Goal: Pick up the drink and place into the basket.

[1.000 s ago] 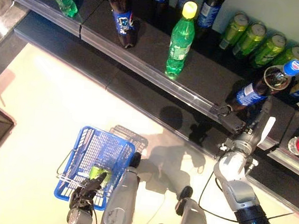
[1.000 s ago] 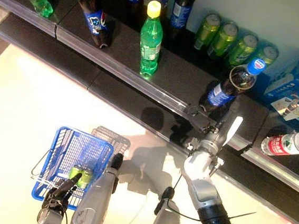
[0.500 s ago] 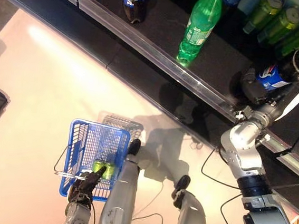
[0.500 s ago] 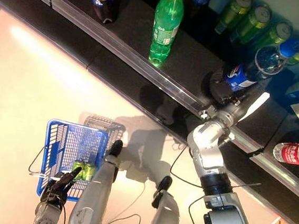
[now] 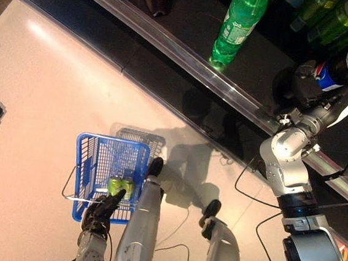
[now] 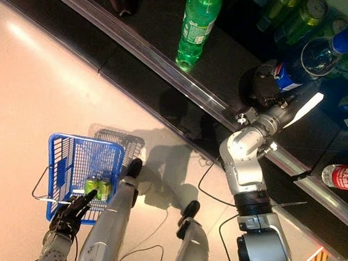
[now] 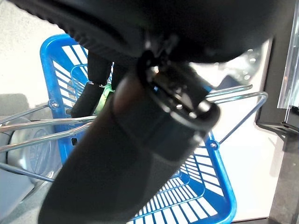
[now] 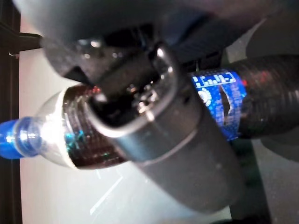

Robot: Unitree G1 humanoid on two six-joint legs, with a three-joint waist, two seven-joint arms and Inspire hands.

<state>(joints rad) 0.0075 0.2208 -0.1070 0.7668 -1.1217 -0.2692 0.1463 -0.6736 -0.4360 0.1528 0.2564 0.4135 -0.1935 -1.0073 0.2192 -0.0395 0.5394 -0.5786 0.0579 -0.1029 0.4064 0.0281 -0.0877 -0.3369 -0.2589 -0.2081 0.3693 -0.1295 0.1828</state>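
At the lower left of the head views, the robot's left hand (image 5: 99,213) curls its fingers round the wire handle (image 7: 233,100) of a blue basket (image 5: 91,159) that hangs low over the pale floor (image 5: 48,87); two green cans (image 5: 119,186) already lie inside. Farther off, at the upper right, the right hand (image 5: 306,88) starts to close its fingers round the body of a dark cola bottle (image 8: 233,109) with a blue cap (image 6: 345,41), the drink in question, which stands at the edge of the black shelf (image 5: 190,27). The wrist view shows the thumb reaching across in front of the bottle near its blue label. A green bottle (image 5: 234,25) stands near by on the same shelf, with green cans (image 6: 317,15) at the far upper right.

The long swing down to the basket looks the risky part: a smooth, round bottle held at mid-body could slip or twist in the hand, and the bottle might clip the shelf's front rail (image 5: 187,55) on the way out.

Against the picture a second earlier, the bottle still stands upright and the hand sits higher on it, while the whole scene has shifted with the camera. The basket hangs as before.
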